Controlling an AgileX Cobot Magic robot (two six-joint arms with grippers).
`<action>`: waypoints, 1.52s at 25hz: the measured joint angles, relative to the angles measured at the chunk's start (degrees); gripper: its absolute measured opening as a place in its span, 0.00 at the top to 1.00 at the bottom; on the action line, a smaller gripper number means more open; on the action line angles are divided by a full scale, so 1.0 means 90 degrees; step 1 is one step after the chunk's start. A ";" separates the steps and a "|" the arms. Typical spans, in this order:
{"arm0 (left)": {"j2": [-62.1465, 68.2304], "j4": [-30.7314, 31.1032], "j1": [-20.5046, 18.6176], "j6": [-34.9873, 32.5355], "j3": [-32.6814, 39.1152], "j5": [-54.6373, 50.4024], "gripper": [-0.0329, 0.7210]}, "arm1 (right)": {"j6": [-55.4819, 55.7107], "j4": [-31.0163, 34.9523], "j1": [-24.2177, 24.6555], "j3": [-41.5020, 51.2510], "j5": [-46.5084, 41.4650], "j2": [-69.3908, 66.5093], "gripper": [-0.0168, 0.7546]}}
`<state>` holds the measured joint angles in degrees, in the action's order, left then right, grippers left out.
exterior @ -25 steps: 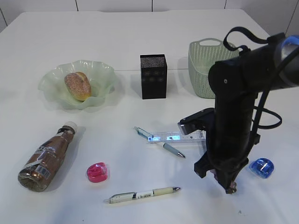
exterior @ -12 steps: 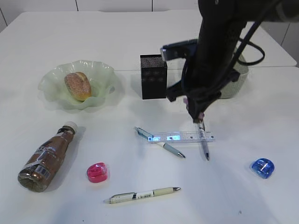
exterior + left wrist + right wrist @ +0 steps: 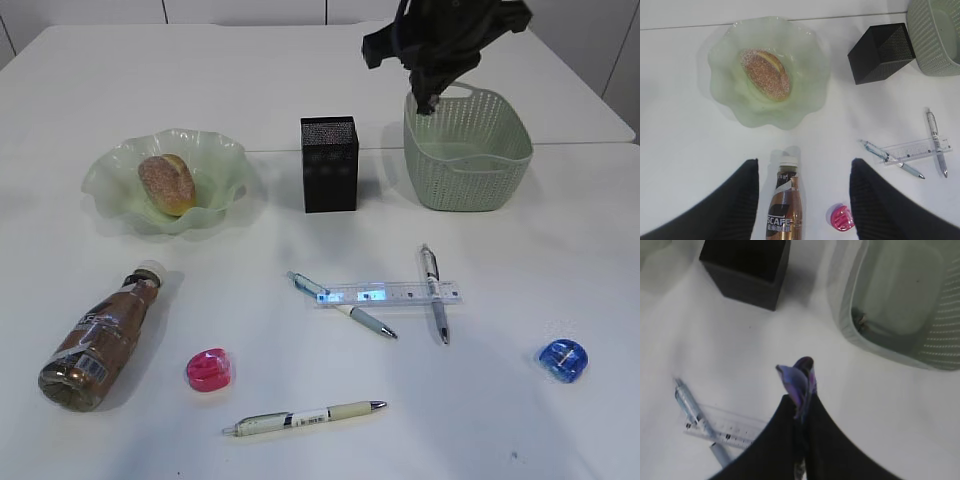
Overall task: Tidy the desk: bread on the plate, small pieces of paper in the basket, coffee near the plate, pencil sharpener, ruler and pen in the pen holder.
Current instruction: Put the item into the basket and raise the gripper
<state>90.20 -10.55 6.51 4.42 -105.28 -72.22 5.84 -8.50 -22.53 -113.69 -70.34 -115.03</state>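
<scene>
My right gripper (image 3: 799, 401) is shut on a small piece of paper (image 3: 800, 377), a purple-blue crumpled scrap sticking out past the tips. In the exterior view that gripper (image 3: 428, 102) hangs over the back left rim of the green basket (image 3: 467, 150). A small dark wad (image 3: 860, 320) lies inside the basket (image 3: 900, 300). My left gripper (image 3: 804, 167) is open, high above the lying coffee bottle (image 3: 785, 210). The bread (image 3: 166, 183) rests on the plate (image 3: 215, 150). The ruler (image 3: 390, 294) lies flat with two pens (image 3: 340, 305) (image 3: 434, 292) crossing it. The black pen holder (image 3: 328, 163) stands upright.
A pink sharpener (image 3: 208, 369) sits beside the coffee (image 3: 100, 335), and a blue sharpener (image 3: 561, 360) at the front right. A third pen (image 3: 305, 416) lies near the front edge. The desk (image 3: 200, 70) runs back to a far edge behind the basket.
My right arm has lifted from the front right of the desk, next to the blue sharpener, and swung back over the ruler to the basket with the paper. The left gripper has stayed open.
</scene>
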 joint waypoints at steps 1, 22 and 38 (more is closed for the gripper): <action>0.0000 -0.0002 0.0000 0.0000 0.0000 0.0000 0.42 | 0.0000 0.0000 0.0000 0.0000 0.0000 0.0000 0.94; 0.0000 -0.0077 0.0000 0.0000 0.0000 0.0000 0.42 | 0.0165 0.0094 0.1766 -0.1708 0.0910 -0.1980 0.94; 0.0000 -0.0077 0.0000 0.0000 0.0000 0.0000 0.42 | 0.0194 0.0179 0.1867 -0.2313 0.1746 -0.2757 0.86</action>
<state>90.20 -11.25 6.51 4.42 -105.28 -72.22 7.58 -6.89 -5.73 -134.51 -54.63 -139.85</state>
